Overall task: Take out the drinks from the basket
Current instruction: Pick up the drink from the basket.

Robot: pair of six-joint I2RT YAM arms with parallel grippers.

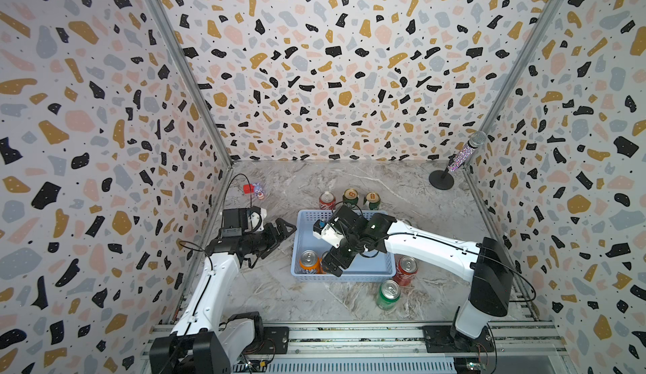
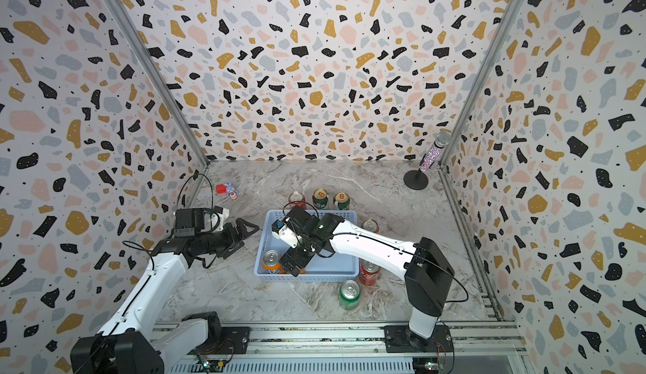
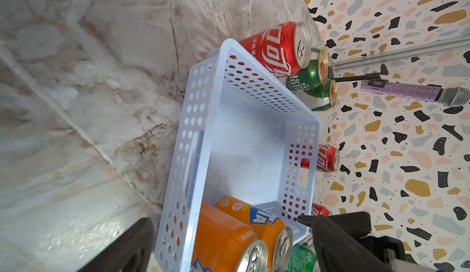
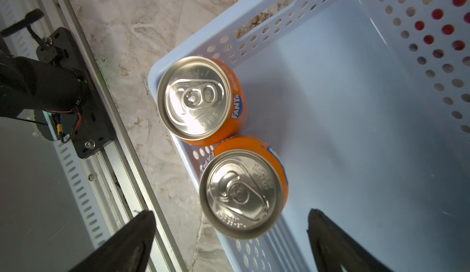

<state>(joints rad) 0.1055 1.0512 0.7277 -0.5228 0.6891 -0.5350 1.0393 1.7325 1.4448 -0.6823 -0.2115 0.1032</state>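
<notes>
Right gripper (image 4: 230,213): jaws wide apart, nothing held, hanging over an orange can (image 4: 241,192). A second orange can (image 4: 194,98) stands just beside it. Both are upright in the basket (image 1: 349,278), at its near left corner.

Left gripper (image 1: 285,238): jaws apart, empty, just outside the basket's left end.

Outside the basket:
- Behind its far wall: red can (image 1: 327,200), two dark green cans (image 1: 350,197).
- Off its near right corner: another red can (image 1: 405,269), bright green can (image 1: 388,295).

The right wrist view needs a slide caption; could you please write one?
Open right hand poised over two upright orange cans in the blue basket's corner.
</notes>
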